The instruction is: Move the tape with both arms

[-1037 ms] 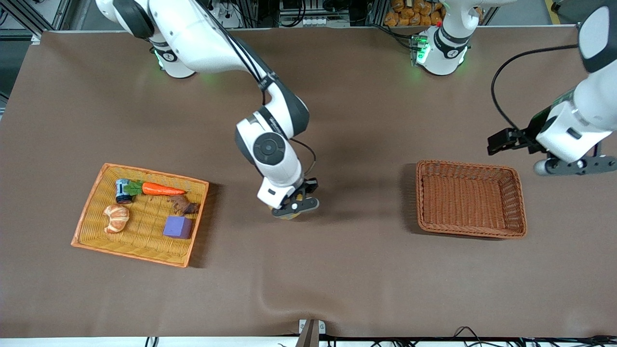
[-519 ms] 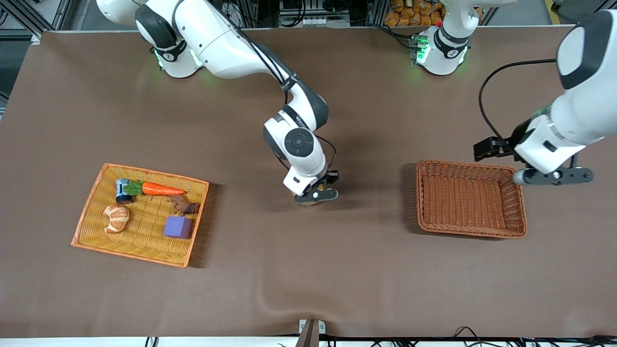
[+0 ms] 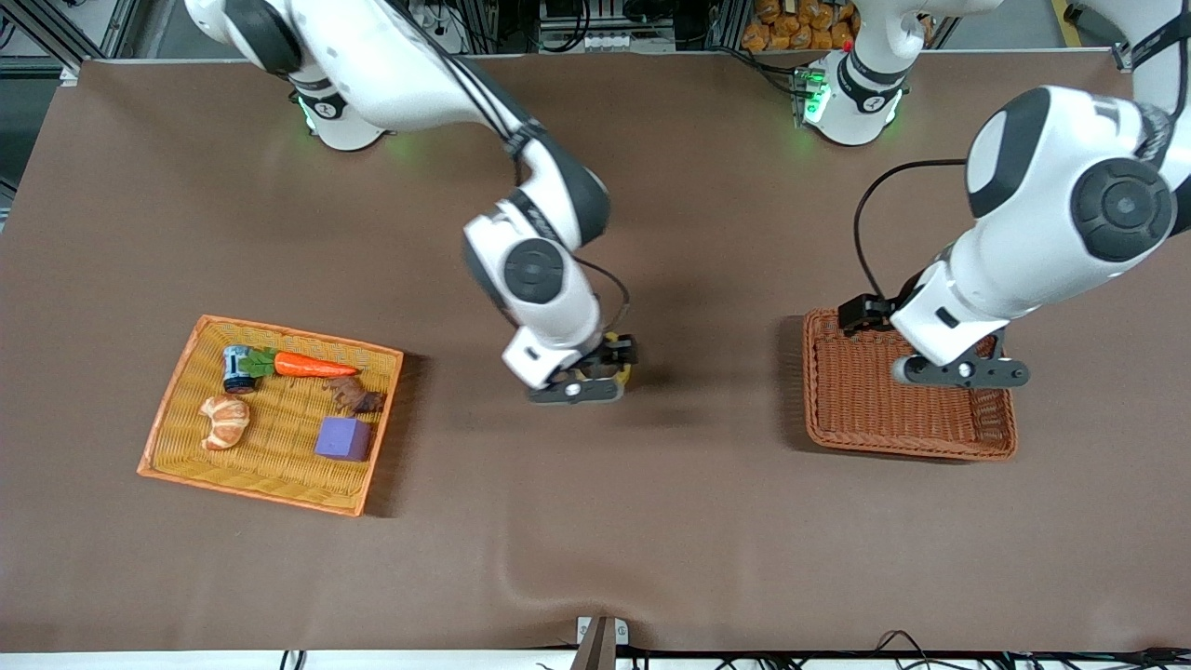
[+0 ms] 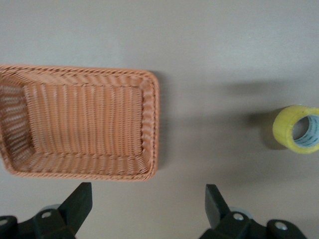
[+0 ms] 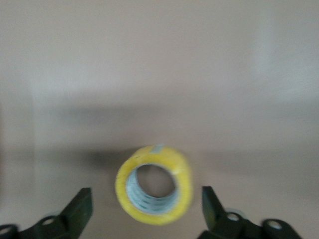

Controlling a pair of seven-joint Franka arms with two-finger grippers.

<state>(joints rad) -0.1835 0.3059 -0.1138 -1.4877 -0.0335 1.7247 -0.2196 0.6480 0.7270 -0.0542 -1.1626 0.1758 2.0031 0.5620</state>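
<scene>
Right wrist view; tape (image 5: 153, 185) on table between right gripper (image 5: 147, 206) fingers, apart; left gripper (image 4: 149, 209) fingers apart

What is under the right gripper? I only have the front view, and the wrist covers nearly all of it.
Observer: The right wrist view shows the tape resting on the table, its hollow core facing that camera.
Operator: Is the right gripper clamped on it?
Observer: No. The right gripper is open, with its fingers on either side of the roll and not touching it.
Operator: And the left gripper?
Observer: The left gripper hangs over the brown basket. Its wrist view shows the fingers wide apart with nothing between them.
</scene>
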